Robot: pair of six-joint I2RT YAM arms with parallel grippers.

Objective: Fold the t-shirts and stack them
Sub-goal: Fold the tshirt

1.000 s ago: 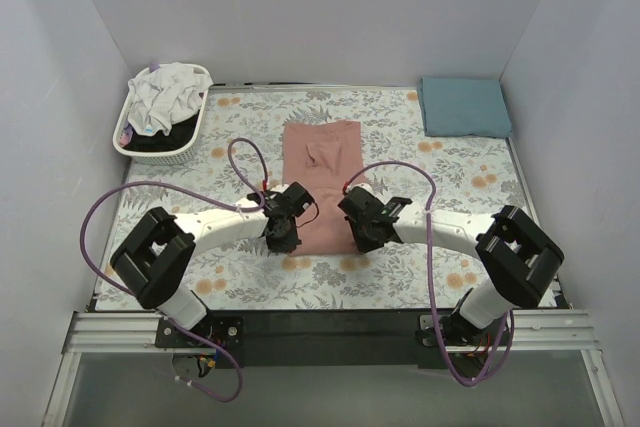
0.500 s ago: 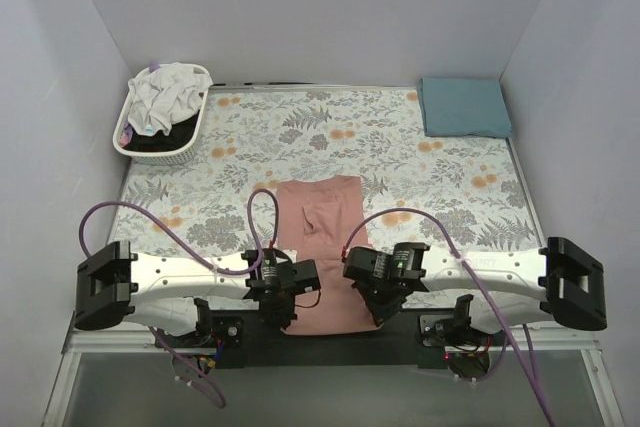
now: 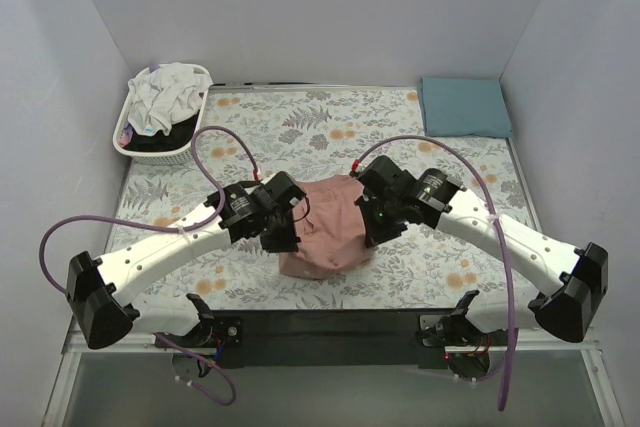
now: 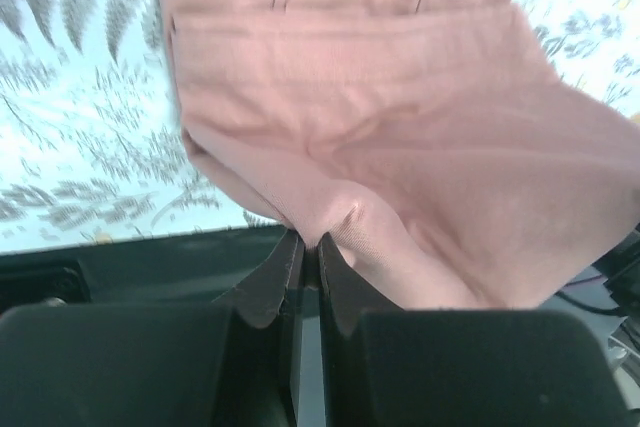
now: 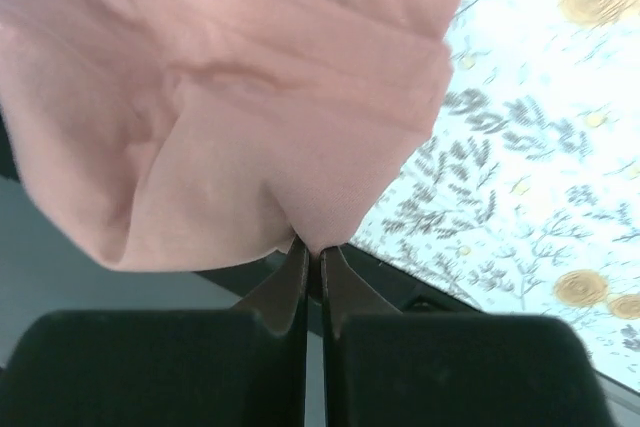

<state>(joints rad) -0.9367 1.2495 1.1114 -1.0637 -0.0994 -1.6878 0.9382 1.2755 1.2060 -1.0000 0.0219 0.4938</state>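
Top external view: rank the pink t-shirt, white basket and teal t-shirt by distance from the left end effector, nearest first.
1. pink t-shirt: pinched in the left end effector, near the table's centre.
2. white basket: far-left corner, on the left arm's own side.
3. teal t-shirt: folded, far-right corner, across the table.

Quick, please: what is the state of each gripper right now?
Left gripper: closed, pinching an edge of the pink t-shirt.
Right gripper: closed, pinching the same pink t-shirt.
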